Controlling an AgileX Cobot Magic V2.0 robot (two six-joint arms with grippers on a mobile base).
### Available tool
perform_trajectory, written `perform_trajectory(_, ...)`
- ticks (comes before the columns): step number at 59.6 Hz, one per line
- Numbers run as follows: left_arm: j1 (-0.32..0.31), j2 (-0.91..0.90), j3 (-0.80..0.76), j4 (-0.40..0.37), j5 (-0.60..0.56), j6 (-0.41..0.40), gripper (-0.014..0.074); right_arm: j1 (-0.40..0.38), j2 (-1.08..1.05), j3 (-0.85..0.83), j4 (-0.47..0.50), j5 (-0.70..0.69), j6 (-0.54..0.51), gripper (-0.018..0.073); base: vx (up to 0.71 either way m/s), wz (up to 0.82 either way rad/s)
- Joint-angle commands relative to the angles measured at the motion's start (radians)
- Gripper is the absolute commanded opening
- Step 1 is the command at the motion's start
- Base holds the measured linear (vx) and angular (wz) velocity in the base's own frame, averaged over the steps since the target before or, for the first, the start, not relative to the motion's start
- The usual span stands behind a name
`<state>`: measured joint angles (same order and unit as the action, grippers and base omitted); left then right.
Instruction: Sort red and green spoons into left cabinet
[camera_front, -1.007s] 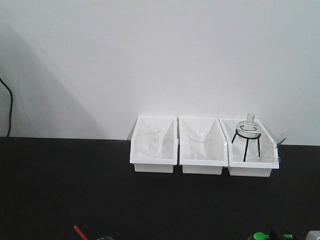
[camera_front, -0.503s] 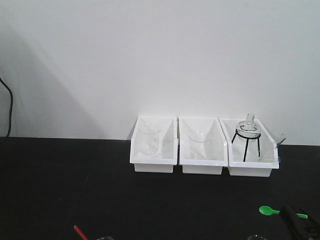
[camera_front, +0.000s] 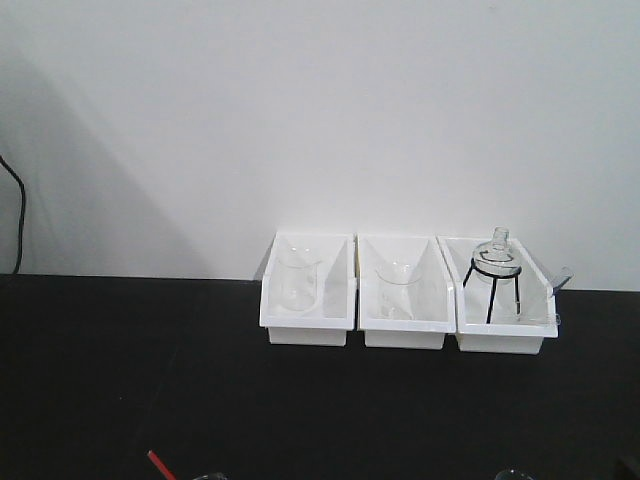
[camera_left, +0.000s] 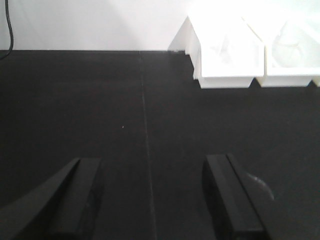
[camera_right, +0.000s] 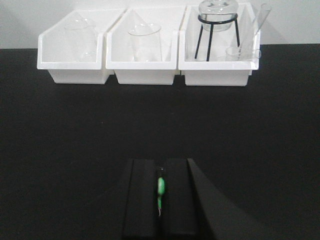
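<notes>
In the right wrist view my right gripper (camera_right: 160, 172) is shut on the green spoon (camera_right: 160, 188), which shows as a thin green sliver pinched edge-on between the two black pads. In the front view a short red tip (camera_front: 160, 465) at the bottom edge looks like the red spoon; the rest of it is cut off. My left gripper (camera_left: 150, 167) hangs open over the black tabletop (camera_left: 100, 100) with nothing between its fingers. The left cabinet is out of view. In the front view neither gripper shows clearly.
Three white bins stand in a row at the back: one (camera_front: 306, 290) with a glass beaker, one (camera_front: 404, 292) with a glass beaker, and one (camera_front: 503, 295) holding a flask on a black tripod. A black cable (camera_front: 18, 215) hangs at the far left wall.
The right gripper with the green spoon was in the front view's lower right corner half a second ago, then rose and moved out of that view. Nothing else moved.
</notes>
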<state>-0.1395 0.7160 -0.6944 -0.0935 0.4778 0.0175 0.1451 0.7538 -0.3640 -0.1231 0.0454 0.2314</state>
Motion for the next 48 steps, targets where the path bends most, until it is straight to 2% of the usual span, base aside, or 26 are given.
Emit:
perform_trajectory(1,0.0,0.002,-0.026,-0.041,-0.05,0.023,0.0538,-0.003,-0.084,-0.09,-0.01,0.081,-0.011,-0.0004,0.0,0.0)
perform_trajectory(10,-0.001,0.001,0.056,-0.21,-0.065,0.111,0.0508,-0.003,-0.192,-0.099,-0.006,0.094,-0.011,-0.0004,0.0,0.0)
perform_trajectory(16,-0.001,0.001,0.152,-0.405,-0.12,0.246,0.0479,-0.003,-0.246,-0.099,-0.006,0.128,-0.011,-0.0004,0.0,0.0)
perform_trajectory(21,-0.001,0.001,0.244,-0.576,-0.194,0.419,0.0461,-0.003,-0.271,-0.099,-0.012,0.148,-0.011,-0.0004,0.0,0.0)
perform_trajectory(27,-0.001,0.001,0.319,-0.82,-0.293,0.636,0.0449,-0.003,-0.28,-0.099,-0.022,0.16,-0.011,-0.0004,0.0,0.0)
perform_trajectory(28,-0.001,0.001,0.335,-0.874,-0.311,0.707,0.0449,-0.003,-0.28,-0.099,-0.022,0.16,-0.011,-0.0004,0.0,0.0)
perform_trajectory(29,-0.001,0.001,0.338,-0.909,-0.32,0.725,0.0449,-0.003,-0.28,-0.099,-0.022,0.16,-0.011,-0.0004,0.0,0.0)
perform_trajectory(32,-0.001,0.001,0.352,-1.035,-0.345,0.859,0.0449,-0.003,-0.28,-0.099,-0.022,0.164,-0.011,-0.0004,0.0,0.0)
perform_trajectory(35,-0.001,0.013,0.352,-1.162,-0.35,0.98,0.0449,-0.003,-0.28,-0.099,-0.022,0.165,-0.011,-0.0004,0.0,0.0)
perform_trajectory(37,-0.001,0.024,0.35,-1.222,-0.351,1.065,0.0449,-0.003,-0.28,-0.099,-0.022,0.165,-0.011,-0.0004,0.0,0.0)
perform_trajectory(38,-0.001,0.03,0.35,-1.237,-0.352,1.081,0.0449,-0.003,-0.28,-0.099,-0.022,0.165,-0.011,-0.0004,0.0,0.0)
perform_trajectory(39,-0.001,0.04,0.348,-1.297,-0.352,1.13,0.0449,-0.003,-0.28,-0.099,-0.022,0.165,-0.011,-0.0004,0.0,0.0)
perform_trajectory(41,-0.001,0.059,0.348,-1.342,-0.35,1.193,0.0449,-0.003,-0.28,-0.099,-0.022,0.165,-0.011,-0.0004,0.0,0.0)
perform_trajectory(42,-0.001,0.074,0.348,-1.388,-0.347,1.239,0.0449,-0.003,-0.28,-0.099,-0.022,0.165,-0.011,-0.0004,0.0,0.0)
perform_trajectory(48,-0.001,0.162,0.348,-1.6,-0.283,1.49,0.0451,-0.003,-0.28,-0.099,-0.022,0.165,-0.011,-0.0004,0.0,0.0)
